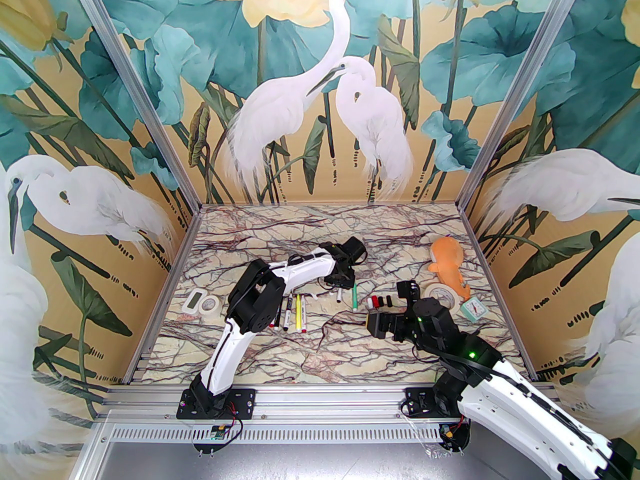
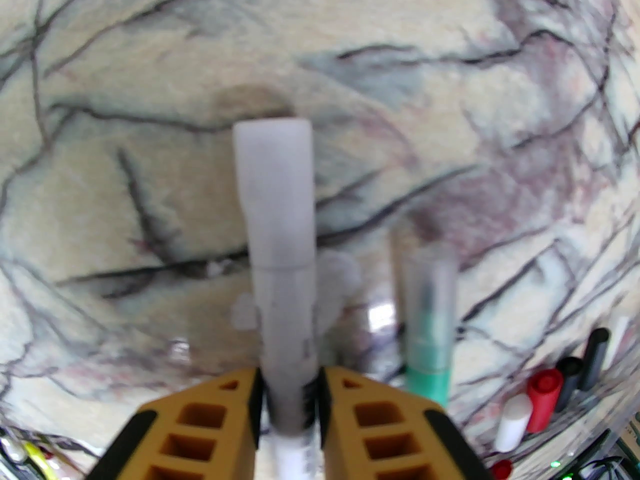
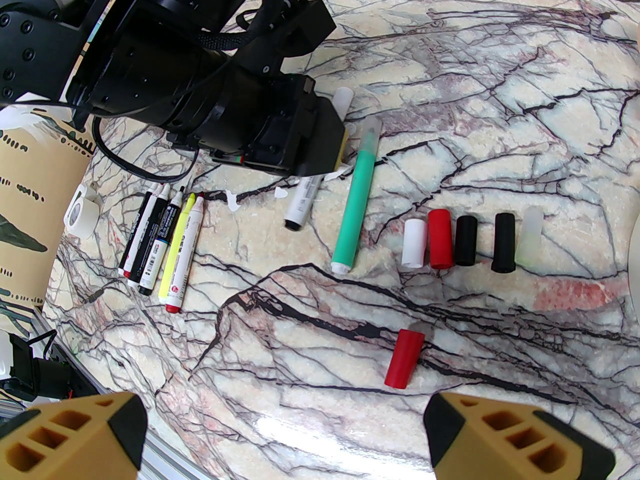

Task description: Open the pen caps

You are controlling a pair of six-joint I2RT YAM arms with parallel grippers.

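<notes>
A white pen point(image 2: 282, 313) with a whitish cap point(image 2: 275, 188) lies on the marble table, and my left gripper point(image 2: 287, 403) is shut on its barrel; the same pen point(image 3: 302, 200) pokes out from under that gripper point(image 1: 340, 280). Beside it lies a green pen point(image 3: 357, 203) with a clear cap point(image 3: 370, 130). Several loose pen caps point(image 3: 466, 240), white, red, black and pale, stand in a row to the right, and another red cap point(image 3: 404, 358) lies nearer. My right gripper point(image 3: 285, 413) hangs open above the table, close to this red cap.
Several uncapped pens point(image 3: 160, 238) lie side by side at the left. A tape roll point(image 3: 82, 210) and a white timer point(image 1: 192, 300) sit further left. An orange plush toy point(image 1: 445, 268), another tape roll point(image 1: 441, 295) and a small clock point(image 1: 471, 310) are at the right.
</notes>
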